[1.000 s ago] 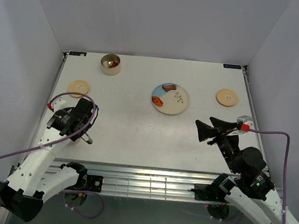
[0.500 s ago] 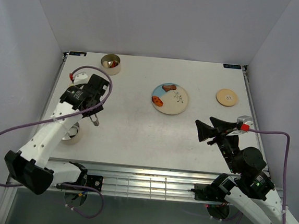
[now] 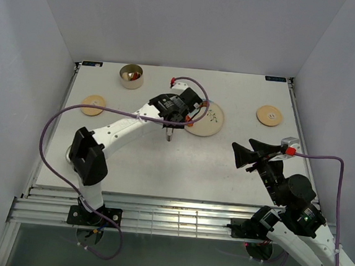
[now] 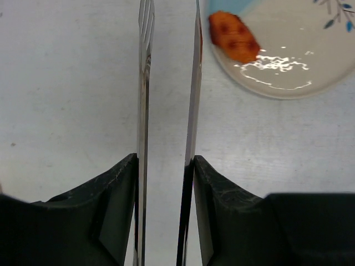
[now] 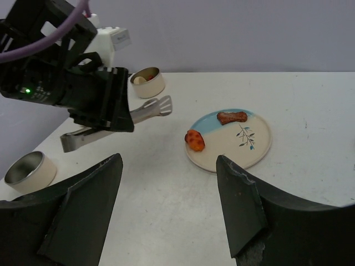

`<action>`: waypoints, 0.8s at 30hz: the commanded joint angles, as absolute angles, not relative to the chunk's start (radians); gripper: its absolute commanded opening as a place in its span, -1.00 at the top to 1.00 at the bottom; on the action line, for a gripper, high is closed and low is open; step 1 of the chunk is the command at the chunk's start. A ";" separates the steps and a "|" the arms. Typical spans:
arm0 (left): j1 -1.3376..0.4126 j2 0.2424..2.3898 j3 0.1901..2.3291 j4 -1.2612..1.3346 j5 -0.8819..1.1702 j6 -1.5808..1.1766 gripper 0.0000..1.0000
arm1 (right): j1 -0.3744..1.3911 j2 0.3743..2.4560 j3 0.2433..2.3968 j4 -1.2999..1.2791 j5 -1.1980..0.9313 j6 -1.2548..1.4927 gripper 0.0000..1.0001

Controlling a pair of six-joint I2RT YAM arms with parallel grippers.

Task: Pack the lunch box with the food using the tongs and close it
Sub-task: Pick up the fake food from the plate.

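Tongs (image 4: 145,111) first: slim, long, silver-grey metal, pinched between the fingers (image 4: 113,183) of the left gripper (image 4: 165,166). Both thin arms run straight ahead of the pads with a narrow, even gap between them. The tips hang over bare white table (image 4: 66,83), just beside the rim of the flat round cream-and-light-blue plate (image 4: 277,91).

And there's the target, a small orange-red piece of food (image 4: 233,37) on the plate. It sits ahead of the fingers and just right of the right-hand tong arm, not between the arms. A small brown piece (image 5: 232,117) lies beyond it.

The step in hand, as I read it, is picking up that orange-red piece. To do it well, slide right until the piece sits squarely between the two tips. Come down so they straddle it low, near the plate, then squeeze gently, because it looks rounded and could pop out under a hard pinch. The gap looks about as wide as the piece, so easing the grip a touch first may help, without letting the tongs slip.

For drop-off, a short round shiny steel tin (image 3: 131,76) with food in it stands well apart from the fingers, on the side away from the plate. An empty steel tin (image 5: 29,170) is over there too. One flat round light-wood lid (image 3: 93,105) lies that side, the other lid (image 3: 270,115) beyond the plate. The right gripper (image 5: 169,160) has its fingers spread wide, holding nothing, well apart from it all.
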State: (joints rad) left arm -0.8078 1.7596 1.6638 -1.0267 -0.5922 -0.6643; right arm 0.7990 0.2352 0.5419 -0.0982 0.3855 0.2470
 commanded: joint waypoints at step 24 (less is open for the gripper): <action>-0.859 1.787 1.611 -0.784 -0.442 -0.551 -0.10 | 0.802 0.241 0.548 -0.061 0.414 0.229 -0.48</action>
